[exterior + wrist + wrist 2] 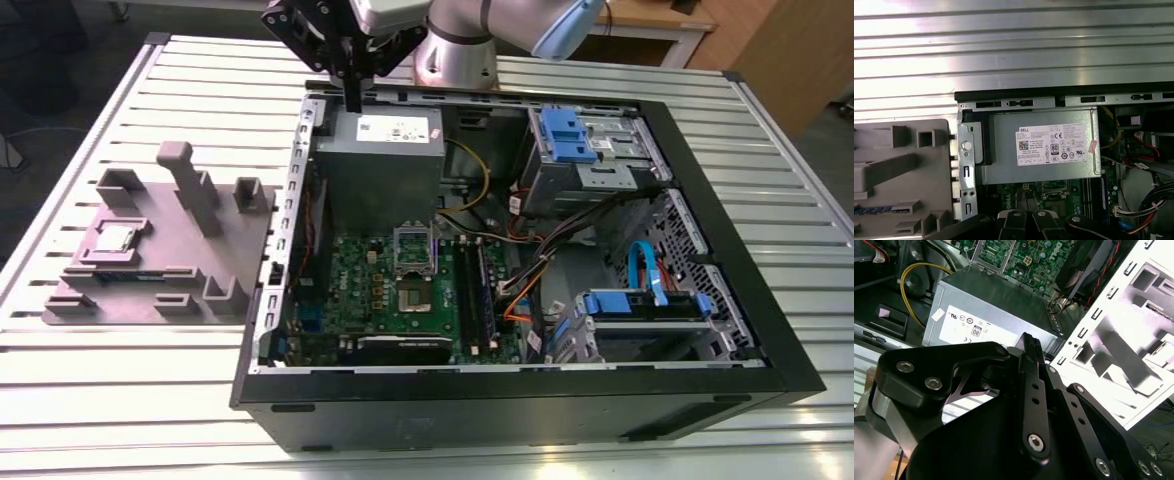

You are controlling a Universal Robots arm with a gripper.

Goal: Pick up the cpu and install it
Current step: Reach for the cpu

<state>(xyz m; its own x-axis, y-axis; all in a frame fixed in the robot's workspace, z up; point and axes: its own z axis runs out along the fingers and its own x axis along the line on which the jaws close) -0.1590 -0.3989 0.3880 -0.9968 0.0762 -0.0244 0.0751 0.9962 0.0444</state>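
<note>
cpu [118, 237] lies flat and shiny-side up in a shallow pocket of the grey fixture [200, 270], which stands just outside the computer case [534, 400] on the exterior view's left; nothing is touching it, and it is well apart from the tool.

Moving across to the gripper [354, 105]: it hangs above the case's far corner, over the edge of the power supply [380, 150]; its fingers look pressed together with nothing between them, and in the second wrist view the ribbed pads [1029, 345] seem to meet with no gap.

So by my reckoning the pick has not begun and this is the approach stage; the chip is off to one side of the case while the tool sits over the case's rim. Reaching the chip would call for parted jaws and a level, square descent, because it is thin and sits low among the fixture's raised blocks.

Further right, inside the case, the motherboard [360, 290] shows its socket [416, 295] with the metal frame apparently lifted, and I'd say it is vacant and waiting; black memory sticks [475, 290] stand just beside it, and blue drive cages [574, 135] and loose cables crowd the case's other end.

Everything rests on a slatted metal table [160, 400], pale and glaring; beyond the case's far right corner there's wooden furniture [747, 40].
</note>
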